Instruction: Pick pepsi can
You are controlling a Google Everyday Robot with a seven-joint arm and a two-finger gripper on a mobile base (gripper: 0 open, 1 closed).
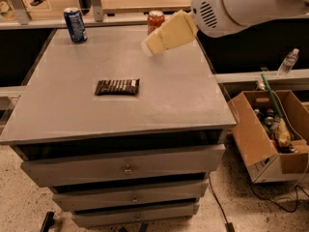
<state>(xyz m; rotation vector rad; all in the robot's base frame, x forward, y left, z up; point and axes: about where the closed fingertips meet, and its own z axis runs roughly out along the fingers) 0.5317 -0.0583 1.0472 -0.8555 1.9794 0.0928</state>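
Soft even light; pale claw (150, 45) over tabletop (169, 98) rear.

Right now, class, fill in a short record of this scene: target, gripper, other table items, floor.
target: pepsi can, upright, far left corner of the table
gripper: gripper above the table's far right, beside the red can, far from the pepsi can
other items: red can, far edge; chocolate bar, flat, mid-table
floor: open cardboard box, right of table

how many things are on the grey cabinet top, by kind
drink cans: 2, the pepsi can and the red can
chocolate bar: 1
total: 3
the gripper hovers over the cabinet top beside the red can, far from the pepsi can
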